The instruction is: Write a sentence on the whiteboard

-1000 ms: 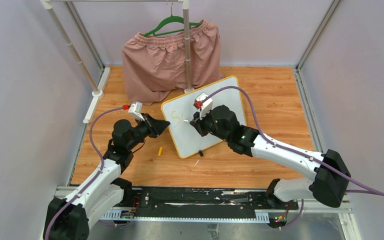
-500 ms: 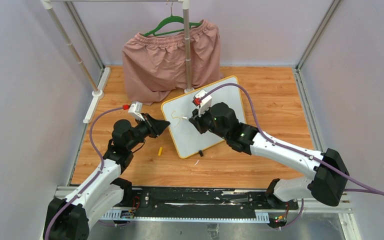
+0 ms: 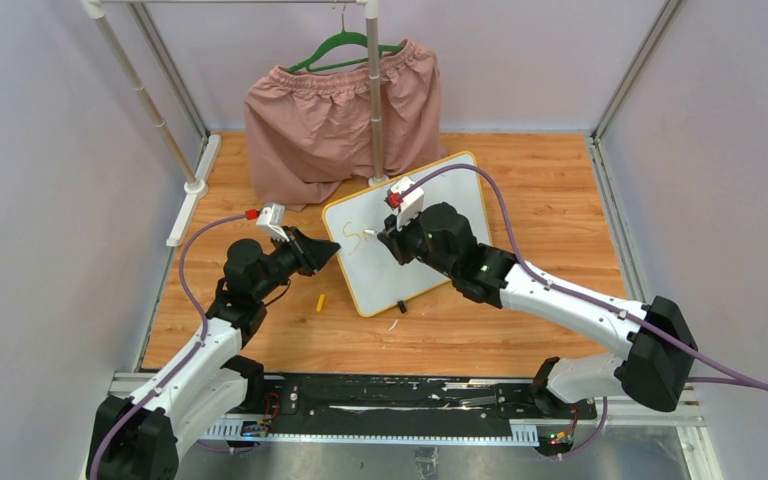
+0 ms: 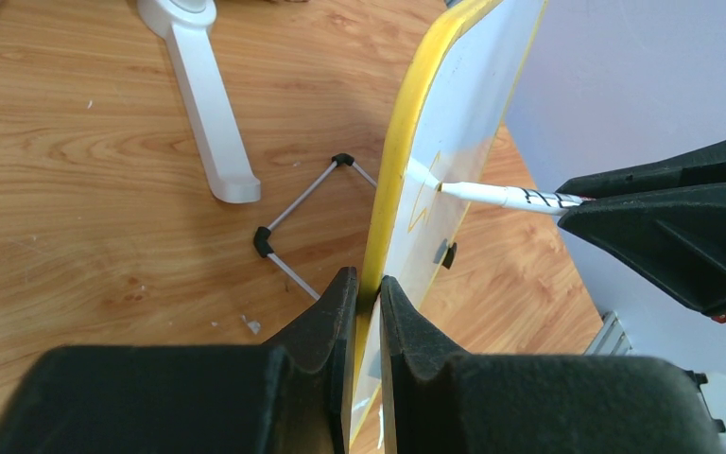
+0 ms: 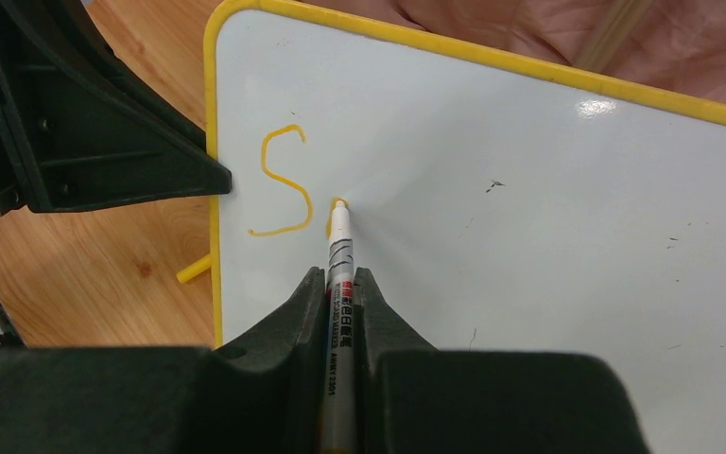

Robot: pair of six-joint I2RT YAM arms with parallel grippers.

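Observation:
The whiteboard [image 3: 375, 278], white with a yellow frame, stands tilted on the wooden floor. My left gripper [image 3: 332, 250] is shut on its left edge, and the left wrist view shows the jaws [image 4: 367, 284] pinching the yellow rim [image 4: 402, 161]. My right gripper [image 5: 340, 274] is shut on a white marker [image 5: 337, 248] whose tip touches the board face [image 5: 529, 218]. Of the sentence [image 5: 284, 180] I see an orange "S" and a short fresh stroke [image 5: 334, 210] at the marker tip. From the left wrist, the marker [image 4: 501, 196] meets the board from the right.
Pink shorts [image 3: 335, 105] hang on a green hanger behind the board, beside a rack pole [image 3: 373, 90]. The rack's white foot [image 3: 190, 195] lies at the left. A yellow marker cap [image 3: 321, 301] lies on the floor near the board's left edge. Thin wire stand legs [image 4: 302, 203] sit behind the board.
My right gripper has shifted slightly up the board with the marker, starting a stroke right of the "S". The left gripper and the board have not moved.

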